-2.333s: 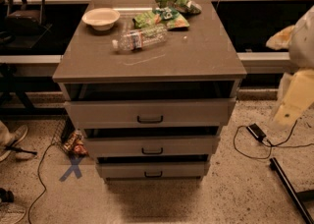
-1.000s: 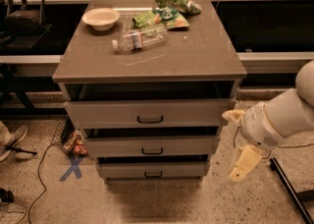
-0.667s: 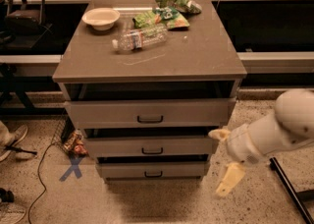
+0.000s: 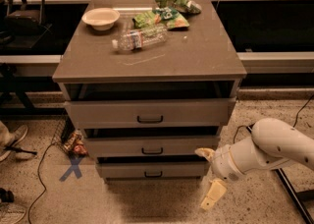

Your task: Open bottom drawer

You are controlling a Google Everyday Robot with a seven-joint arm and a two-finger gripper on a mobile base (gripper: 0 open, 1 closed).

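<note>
Bottom drawer (image 4: 122, 170): lowest and narrowest of three fronts on the cabinet (image 4: 196, 66), down near the floor, small black bar handle (image 4: 153, 174) at centre, untouched. Looks shut or very nearly so, judging by the thin dark gap above it. Gripper (image 4: 210, 175) low at the right end of that front, just beside its corner, well right of the handle; fingers (image 4: 214, 197) spread apart, holding nothing. Likely step in hand: reaching in toward the handle. Risks from here: clipping the front's right corner on a leftward sweep; closing on the middle drawer's handle (image 4: 152, 151) just above by coming in too high; slipping off so slim a bar with a shallow grip; pulling off-axis and jamming the drawer
</note>
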